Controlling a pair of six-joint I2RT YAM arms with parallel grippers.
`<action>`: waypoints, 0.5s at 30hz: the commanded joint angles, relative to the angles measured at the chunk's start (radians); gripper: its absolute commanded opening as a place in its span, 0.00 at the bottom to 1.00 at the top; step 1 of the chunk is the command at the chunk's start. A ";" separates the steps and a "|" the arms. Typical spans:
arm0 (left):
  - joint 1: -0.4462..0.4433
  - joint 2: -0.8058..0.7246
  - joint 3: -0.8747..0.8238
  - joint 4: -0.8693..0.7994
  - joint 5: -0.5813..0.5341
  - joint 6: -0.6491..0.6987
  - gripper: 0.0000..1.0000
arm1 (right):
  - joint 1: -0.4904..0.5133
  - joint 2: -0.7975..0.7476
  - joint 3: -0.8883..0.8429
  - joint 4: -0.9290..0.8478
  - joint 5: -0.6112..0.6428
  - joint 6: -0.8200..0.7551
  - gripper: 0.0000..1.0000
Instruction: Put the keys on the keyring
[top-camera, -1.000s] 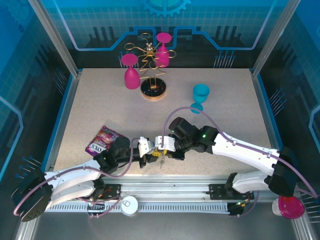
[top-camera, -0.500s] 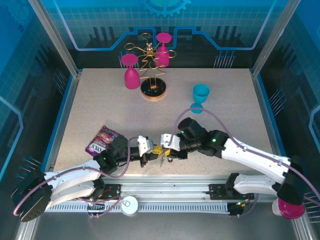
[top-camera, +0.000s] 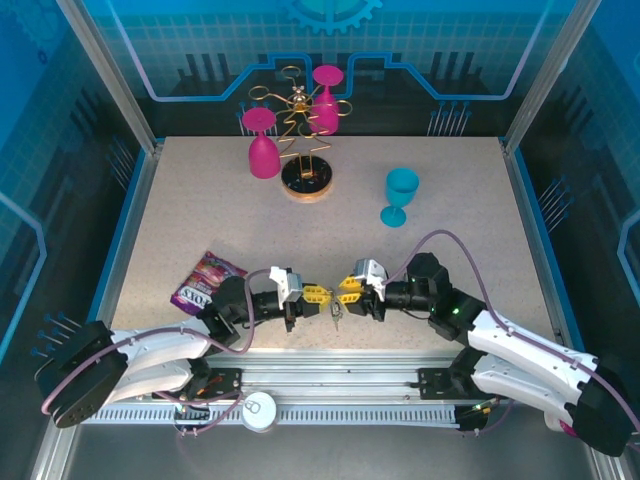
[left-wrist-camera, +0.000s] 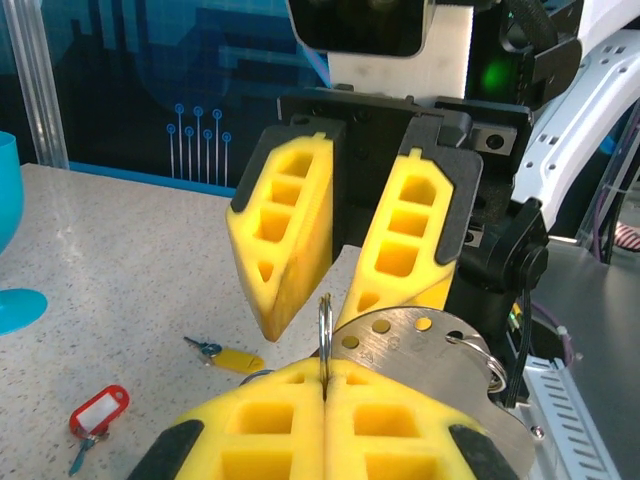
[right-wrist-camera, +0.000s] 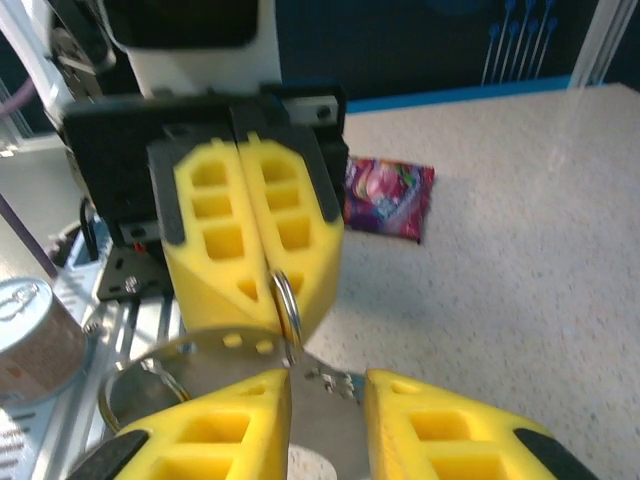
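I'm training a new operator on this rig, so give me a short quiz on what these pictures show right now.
1. True or false: the left gripper is shut on a ring of the keyring.
2. The red key and yellow key lie: A on the table; B on the keyring; C in the left gripper.
3. How do the right gripper's fingers stand?
Key: 1 true; 2 A; 3 apart, so it is open.
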 joint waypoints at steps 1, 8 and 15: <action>-0.006 0.012 0.001 0.120 0.036 -0.032 0.00 | -0.009 0.000 -0.017 0.150 -0.065 0.050 0.27; -0.006 0.018 0.002 0.143 0.041 -0.043 0.00 | -0.009 0.023 -0.017 0.173 -0.082 0.051 0.22; -0.006 0.031 0.004 0.172 0.052 -0.055 0.00 | -0.007 0.058 0.000 0.204 -0.109 0.056 0.13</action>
